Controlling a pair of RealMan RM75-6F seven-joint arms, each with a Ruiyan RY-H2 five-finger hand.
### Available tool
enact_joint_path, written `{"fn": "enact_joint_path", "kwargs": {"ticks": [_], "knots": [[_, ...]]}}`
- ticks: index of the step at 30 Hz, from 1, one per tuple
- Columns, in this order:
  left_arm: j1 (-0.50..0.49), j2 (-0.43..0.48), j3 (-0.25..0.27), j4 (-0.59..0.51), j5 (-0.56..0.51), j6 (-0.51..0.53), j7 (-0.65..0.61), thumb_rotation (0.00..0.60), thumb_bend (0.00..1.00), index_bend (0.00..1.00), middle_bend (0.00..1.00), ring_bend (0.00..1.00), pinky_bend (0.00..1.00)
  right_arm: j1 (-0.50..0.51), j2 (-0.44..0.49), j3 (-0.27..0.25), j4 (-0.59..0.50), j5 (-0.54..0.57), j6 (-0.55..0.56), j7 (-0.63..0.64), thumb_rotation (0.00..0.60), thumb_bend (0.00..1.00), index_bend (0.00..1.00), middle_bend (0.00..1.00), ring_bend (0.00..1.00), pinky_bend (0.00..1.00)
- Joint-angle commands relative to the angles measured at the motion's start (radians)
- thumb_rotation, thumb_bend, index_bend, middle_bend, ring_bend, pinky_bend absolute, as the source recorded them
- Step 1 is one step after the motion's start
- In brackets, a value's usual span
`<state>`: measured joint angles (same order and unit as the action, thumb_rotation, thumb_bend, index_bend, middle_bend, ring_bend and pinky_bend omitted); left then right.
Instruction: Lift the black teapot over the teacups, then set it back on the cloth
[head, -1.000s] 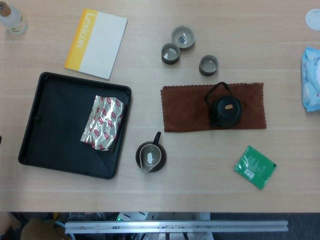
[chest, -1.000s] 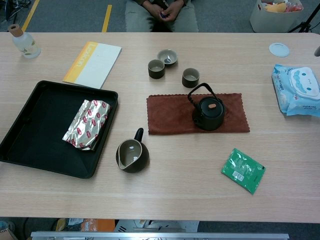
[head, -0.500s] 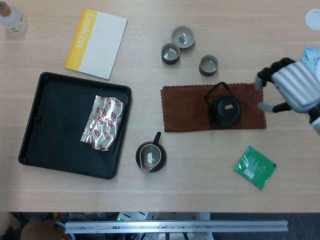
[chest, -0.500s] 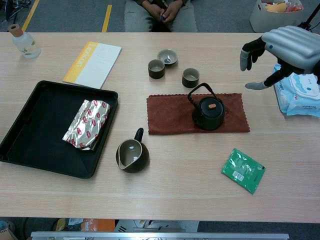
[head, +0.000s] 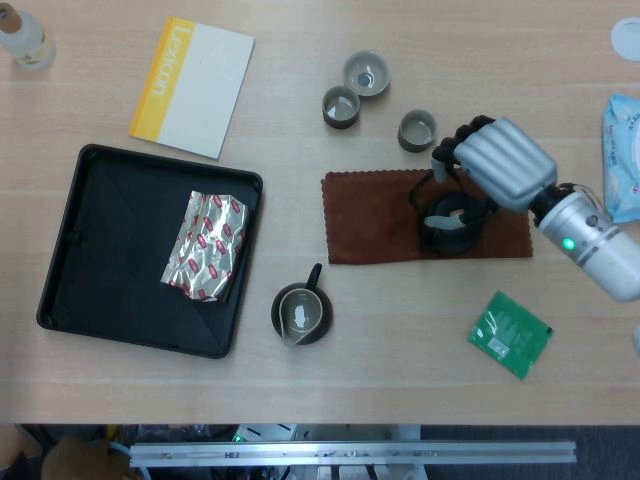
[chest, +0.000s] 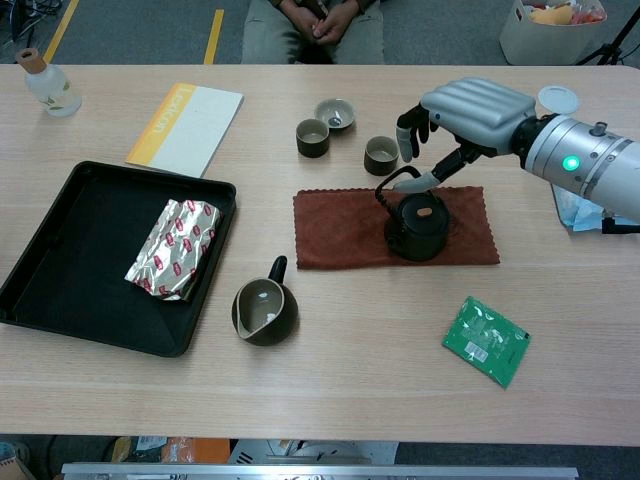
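Teapot, black and squat, sits on the right half of the brown cloth, its wire handle standing up. Over it hangs the right hand, fingers spread and curved downward, thumb close beside the handle; whether it touches, I cannot tell, and nothing is held. Three teacups stand just beyond the cloth's far edge. To the left lies a black tray with a foil packet, and near it a small dark pitcher.
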<state>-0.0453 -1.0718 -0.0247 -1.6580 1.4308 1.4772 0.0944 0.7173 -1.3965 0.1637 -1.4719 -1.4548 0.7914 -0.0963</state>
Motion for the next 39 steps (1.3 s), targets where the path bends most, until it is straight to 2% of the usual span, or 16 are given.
{"fn": "enact_joint_path", "kwargs": {"ticks": [1,5,7,28,39], "knots": [[0.000,-0.001,-0.001,-0.001,-0.002,-0.001,0.000,0.600,0.25,0.12,0.14,0.10,0.07,0.026,-0.032,0.004,0.035,0.009,-0.013,0.004,0.210,0.11,0.52,0.51,0.40,0.34],[-0.001,-0.004,-0.002,-0.003,-0.005,-0.005,0.006,0.600,0.25,0.12,0.14,0.10,0.07,0.053,-0.066,0.007,0.072,0.016,-0.021,0.000,0.151,0.11,0.52,0.51,0.40,0.33],[-0.001,-0.006,-0.002,-0.005,-0.006,-0.006,0.007,0.600,0.25,0.12,0.14,0.10,0.07,0.067,-0.085,0.004,0.095,0.018,-0.024,-0.016,0.141,0.10,0.52,0.51,0.40,0.33],[-0.004,-0.020,-0.009,0.011,-0.017,-0.016,-0.009,0.600,0.25,0.12,0.14,0.10,0.07,0.158,-0.234,-0.029,0.282,0.073,-0.107,-0.013,0.140,0.10,0.52,0.52,0.40,0.33],[-0.002,-0.025,-0.010,0.022,-0.019,-0.017,-0.024,0.600,0.25,0.12,0.14,0.10,0.07,0.157,-0.221,-0.065,0.268,0.057,-0.106,0.021,0.140,0.11,0.53,0.55,0.43,0.33]]}}
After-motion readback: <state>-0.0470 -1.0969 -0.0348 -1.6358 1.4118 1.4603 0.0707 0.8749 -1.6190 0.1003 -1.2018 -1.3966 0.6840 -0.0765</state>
